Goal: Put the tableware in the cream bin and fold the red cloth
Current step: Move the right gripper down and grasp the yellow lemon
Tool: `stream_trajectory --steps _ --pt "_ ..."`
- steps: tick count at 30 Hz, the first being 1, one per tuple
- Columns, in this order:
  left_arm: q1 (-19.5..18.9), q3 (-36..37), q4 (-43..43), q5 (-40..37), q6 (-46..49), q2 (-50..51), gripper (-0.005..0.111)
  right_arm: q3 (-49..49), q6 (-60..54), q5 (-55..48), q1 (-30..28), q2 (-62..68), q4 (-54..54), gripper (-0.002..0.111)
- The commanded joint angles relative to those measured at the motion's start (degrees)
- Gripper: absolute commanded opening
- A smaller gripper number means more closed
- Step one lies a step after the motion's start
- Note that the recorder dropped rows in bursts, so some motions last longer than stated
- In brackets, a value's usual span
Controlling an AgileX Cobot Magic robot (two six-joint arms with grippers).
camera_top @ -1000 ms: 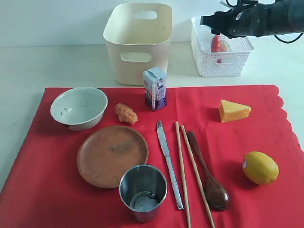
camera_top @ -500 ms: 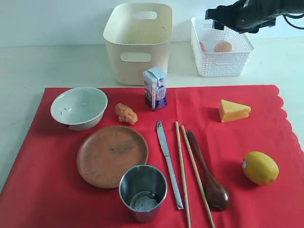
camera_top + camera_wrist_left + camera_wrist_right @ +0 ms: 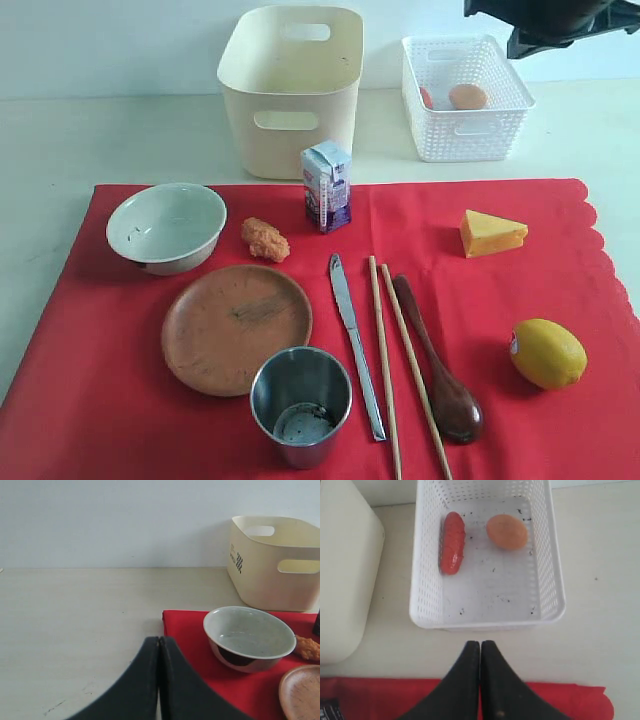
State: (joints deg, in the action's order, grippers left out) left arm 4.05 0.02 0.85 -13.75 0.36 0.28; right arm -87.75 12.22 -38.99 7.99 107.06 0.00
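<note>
Cream bin (image 3: 290, 152); white basket (image 3: 548, 565): sausage (image 3: 452, 542), egg (image 3: 507, 531)

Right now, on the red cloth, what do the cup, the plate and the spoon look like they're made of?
The cup looks like steel, brushed: grey with a dull sheen and reflections on its wall. The plate seems wood or wood-look, matte: brown with faint darker streaks. The spoon looks like dark wood, polished: a glossy highlight on its scoop end.

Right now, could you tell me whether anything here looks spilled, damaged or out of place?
Nothing is spilled or tipped. Only the steel cup holds dark residue, and dark specks litter the white basket.
</note>
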Motion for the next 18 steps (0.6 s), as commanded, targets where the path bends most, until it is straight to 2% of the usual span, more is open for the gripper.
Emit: stream_trajectory --steps 1,10,18 --pt "-0.11 -0.02 -0.06 0.07 0.02 -0.28 0.001 6.88 -0.27 0.02 0.03 -6.25 0.00 0.000" --pt "-0.11 -0.02 -0.06 0.07 0.02 -0.28 0.001 25.67 -0.16 3.24 0.03 -19.51 1.99 0.000" --pt "-0.11 -0.02 -0.06 0.13 0.13 -0.28 0.001 38.18 -0.82 4.09 1.04 -26.42 4.59 0.000"
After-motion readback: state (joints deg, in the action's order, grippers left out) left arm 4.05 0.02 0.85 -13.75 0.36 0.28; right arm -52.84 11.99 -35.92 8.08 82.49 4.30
